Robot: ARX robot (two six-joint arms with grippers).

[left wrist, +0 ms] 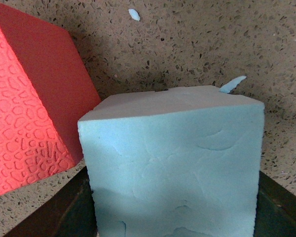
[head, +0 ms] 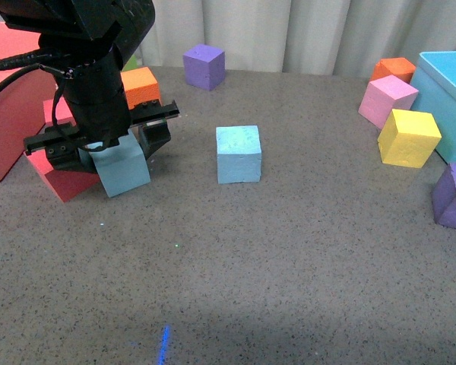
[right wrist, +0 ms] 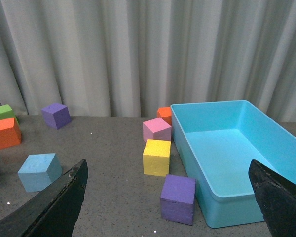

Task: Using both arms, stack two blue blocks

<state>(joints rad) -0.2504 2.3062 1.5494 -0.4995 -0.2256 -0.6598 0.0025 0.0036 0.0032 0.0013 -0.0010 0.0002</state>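
Observation:
My left gripper point(head: 106, 148) is closing on a light blue block point(head: 122, 167), tilted, at the left of the table; in the left wrist view this blue block point(left wrist: 175, 163) fills the space between the dark jaws. The second blue block point(head: 238, 153) sits alone on the grey table near the middle, to the right of the tilted one, and shows as a blue block point(right wrist: 39, 171) in the right wrist view. My right gripper point(right wrist: 170, 210) hangs open high over the table's right side, nothing between its fingers point(right wrist: 59, 205).
A red cube point(head: 64, 171) lies against the tilted block's left, with an orange cube point(head: 142, 86) behind. A purple cube point(head: 204, 66) sits at the back. Pink point(head: 387, 101), yellow point(head: 408, 138), orange point(head: 394, 70) and purple point(head: 454, 198) cubes crowd beside the turquoise bin point(right wrist: 222, 205) at right.

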